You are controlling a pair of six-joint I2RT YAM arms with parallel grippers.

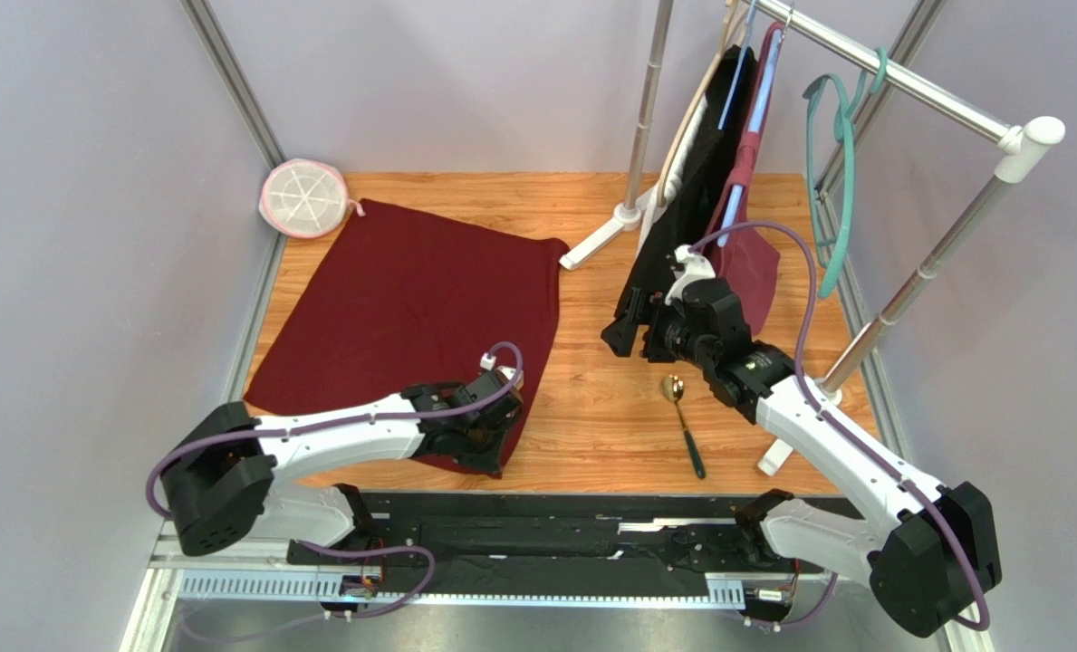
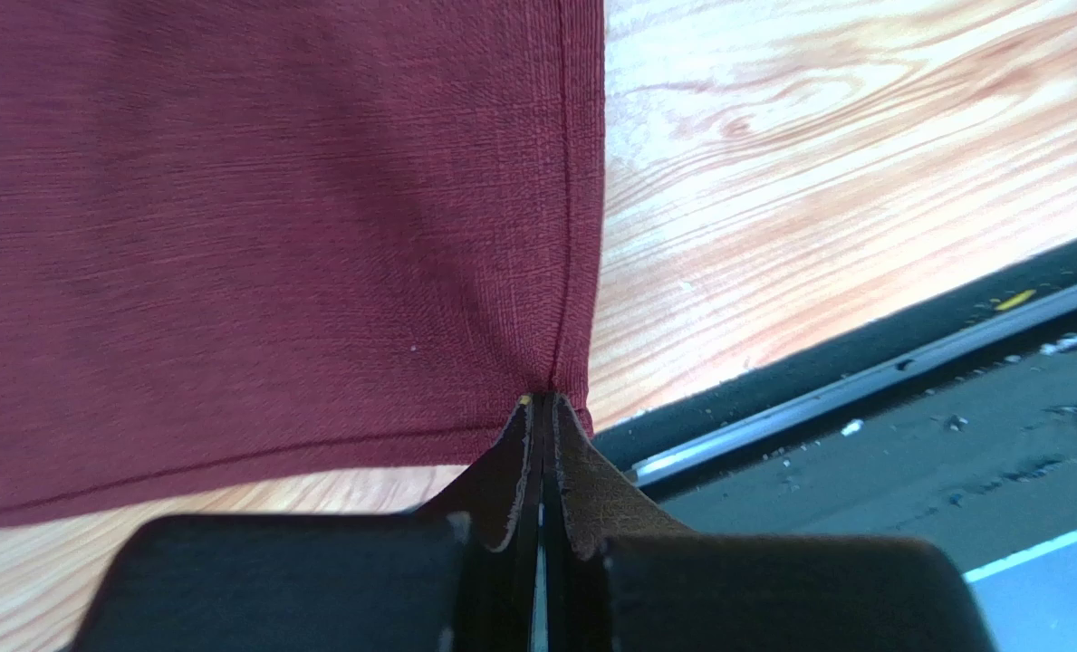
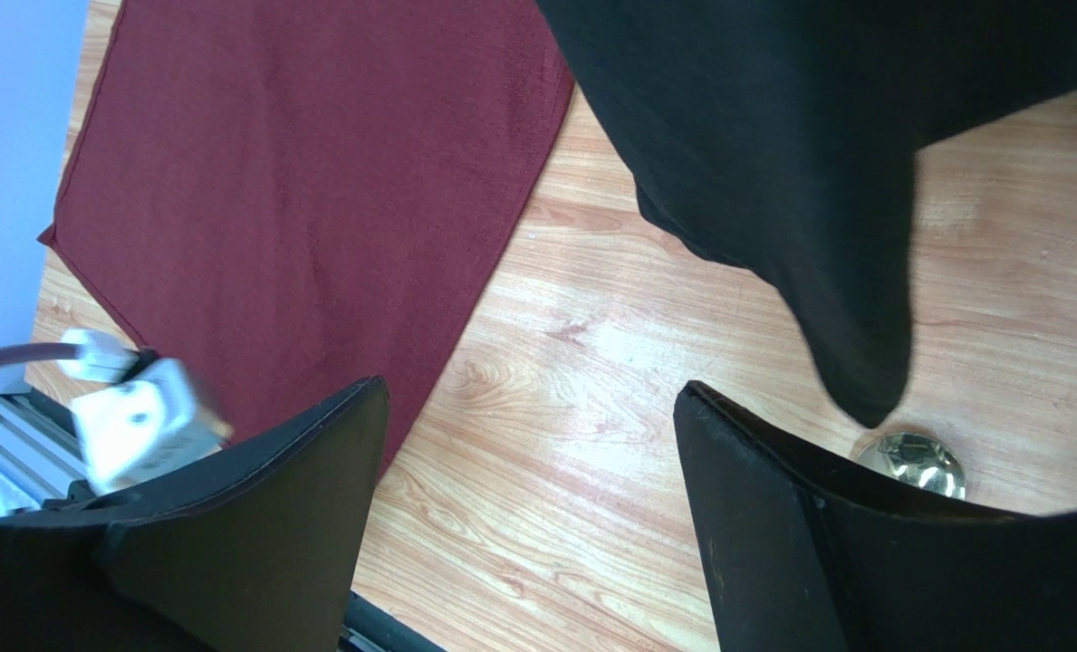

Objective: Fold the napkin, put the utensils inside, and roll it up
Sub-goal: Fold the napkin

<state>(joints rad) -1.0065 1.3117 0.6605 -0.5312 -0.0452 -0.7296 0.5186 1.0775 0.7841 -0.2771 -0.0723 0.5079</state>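
Note:
The maroon napkin [image 1: 408,306] lies spread flat on the left half of the wooden table. My left gripper [image 1: 482,442] is at its near right corner. In the left wrist view the jaws [image 2: 544,401] are pressed together with the corner of the napkin [image 2: 272,231] pinched between the tips. One utensil [image 1: 684,421], a dark-handled spoon with a golden head, lies on the wood right of the cloth. My right gripper [image 1: 666,333] hovers just beyond it, open and holding nothing [image 3: 530,408]. The right wrist view shows the golden head [image 3: 918,462] beside one finger and the napkin [image 3: 299,177] at the upper left.
A clothes rack [image 1: 911,82] stands at the back right, hung with a black garment [image 1: 700,177], a burgundy bag [image 1: 755,265] and a teal hanger [image 1: 836,177]. Its white foot [image 1: 598,242] rests by the napkin's far corner. A round white mesh disc [image 1: 304,198] sits back left.

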